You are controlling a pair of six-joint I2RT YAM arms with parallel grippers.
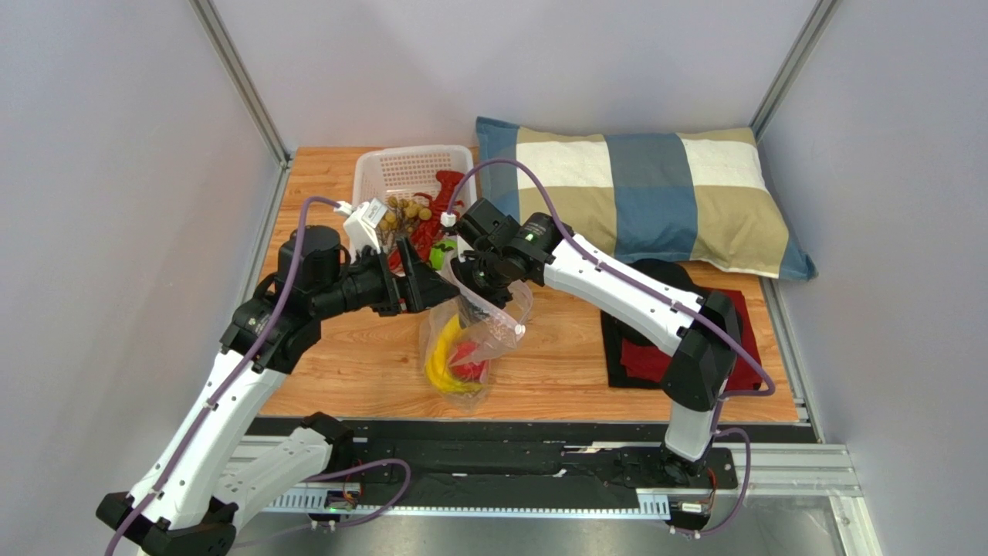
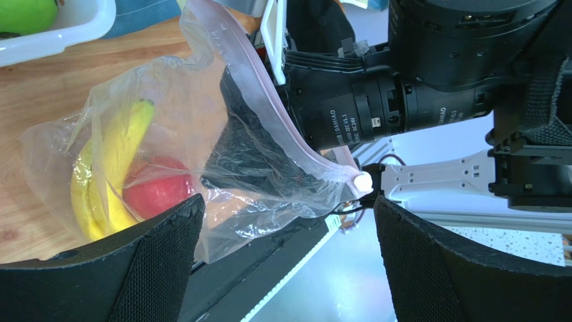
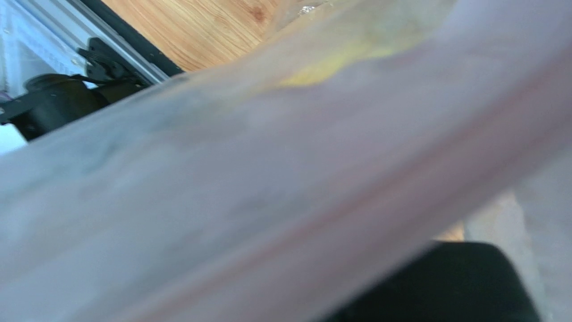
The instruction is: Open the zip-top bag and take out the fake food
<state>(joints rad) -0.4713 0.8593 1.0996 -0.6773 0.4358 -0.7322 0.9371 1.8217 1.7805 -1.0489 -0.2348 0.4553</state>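
My left gripper (image 2: pixel 289 208) is spread wide, low in its wrist view. Just beyond, centre frame, my right gripper (image 1: pixel 485 276) pinches the zip-top bag (image 2: pixel 134 87) by its pink rim; inside, one banana bunch (image 2: pixel 111 174) and one red round fruit (image 2: pixel 158 193). The top view and my left wrist view show the one white basket (image 1: pixel 377 174) farther back on the table (image 1: pixel 348 365); my right wrist view is blurred plastic.

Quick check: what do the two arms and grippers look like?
The left arm and right arm have white links, black joints and looping mauve cables. The left gripper has broad black textured fingers; the right arm's black wrist motor carries white lettering.
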